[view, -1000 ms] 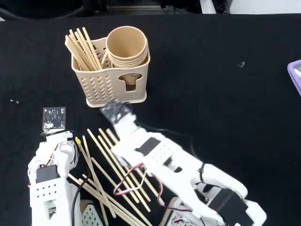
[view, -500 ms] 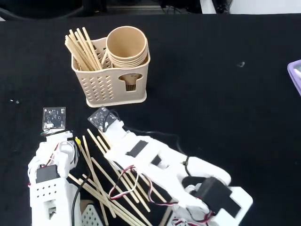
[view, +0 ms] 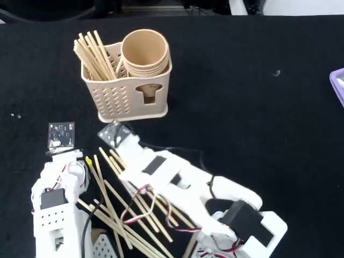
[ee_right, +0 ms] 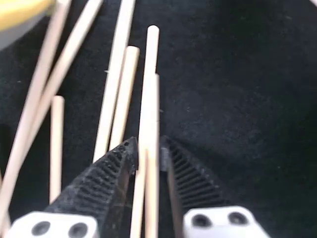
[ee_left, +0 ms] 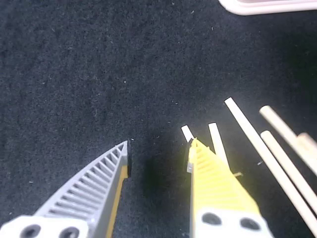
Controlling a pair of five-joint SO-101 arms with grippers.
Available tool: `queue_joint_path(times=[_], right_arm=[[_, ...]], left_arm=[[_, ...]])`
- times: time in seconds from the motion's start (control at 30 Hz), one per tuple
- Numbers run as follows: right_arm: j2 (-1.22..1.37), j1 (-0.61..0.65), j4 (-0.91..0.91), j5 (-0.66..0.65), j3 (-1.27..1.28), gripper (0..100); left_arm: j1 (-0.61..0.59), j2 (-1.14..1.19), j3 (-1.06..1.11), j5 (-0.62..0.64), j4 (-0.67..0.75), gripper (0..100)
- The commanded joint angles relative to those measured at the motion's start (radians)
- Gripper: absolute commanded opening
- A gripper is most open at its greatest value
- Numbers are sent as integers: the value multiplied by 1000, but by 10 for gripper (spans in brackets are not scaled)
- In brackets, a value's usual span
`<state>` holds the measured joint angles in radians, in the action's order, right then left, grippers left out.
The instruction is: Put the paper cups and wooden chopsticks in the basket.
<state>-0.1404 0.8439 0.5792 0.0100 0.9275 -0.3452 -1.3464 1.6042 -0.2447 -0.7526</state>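
Bright, even overhead light; faint soft shadows.

I see a matte black table (view: 258, 134) throughout. Dark clutter sits past its far edge at 12 o'clock, a white patch (view: 301, 6) at 1, and a purple corner (view: 338, 86) at 3.

a beige perforated basket (view: 126, 99) stands upright, holding a nested stack of tan paper cups (view: 145, 51) on one side and a leaning bundle of wooden chopsticks (view: 94, 54) on the other, while more loose chopsticks (ee_left: 258, 144) lie scattered flat nearby.
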Motion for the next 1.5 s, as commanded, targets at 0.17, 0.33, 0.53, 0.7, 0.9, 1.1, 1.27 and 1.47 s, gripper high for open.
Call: queue_joint_path(times=[0.17, 0.33, 0.53, 0.7, 0.9, 1.1, 1.27, 1.47], right_arm=[[4, -23, 81, -127, -51, 114], [4, -23, 81, -133, -50, 38], [-67, -71, 186, -135, -93, 10], [-325, -163, 315, -163, -108, 10], [-650, -173, 367, -198, -143, 10], [-777, -130, 226, -196, -458, 10], [-611, -135, -129, -196, -607, 11], [-325, -150, -450, -199, -745, 11]], left_arm=[[-2, -11, -19, 8, 18, 202], [-2, -11, -19, 8, 18, 202], [-4, -11, -19, 6, 18, 202], [-4, -11, -19, 6, 18, 202], [-4, -11, -19, 8, 18, 202], [-4, -11, -18, 8, 18, 202], [-4, -11, -16, 6, 18, 202], [-4, -11, -16, 6, 18, 202]])
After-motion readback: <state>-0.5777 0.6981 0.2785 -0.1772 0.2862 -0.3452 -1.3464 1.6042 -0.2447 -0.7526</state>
